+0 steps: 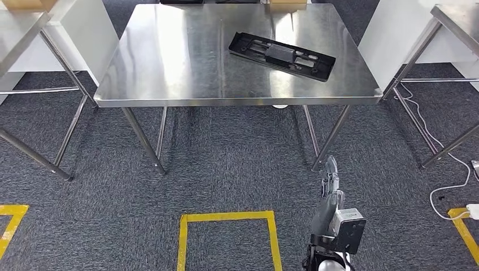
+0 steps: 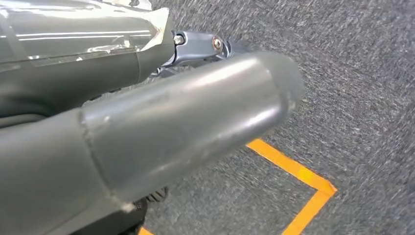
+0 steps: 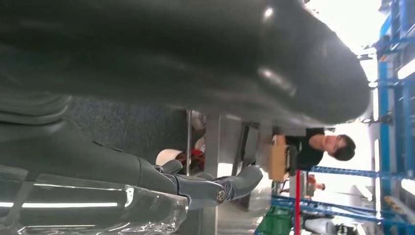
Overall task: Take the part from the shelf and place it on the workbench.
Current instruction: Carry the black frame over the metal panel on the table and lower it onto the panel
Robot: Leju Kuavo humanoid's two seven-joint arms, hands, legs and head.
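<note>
Steel workbench (image 1: 186,62) bears the black part (image 1: 281,55); right hand (image 1: 329,186) empty, fingers straight.

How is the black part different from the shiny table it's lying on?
The part is black and dull; the table is silver and mirror-like. The part is long, narrow and slanted; the table is wide and squarely facing the robot. The part has holes and ridges; the tabletop is smooth. Both are flat.

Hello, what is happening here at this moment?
The black part lies flat on the steel workbench, and nothing is touching it. The right robot hand hangs low in front of the bench, over the carpet, holding nothing. The left robot hand also holds nothing, above the yellow floor tape.
</note>
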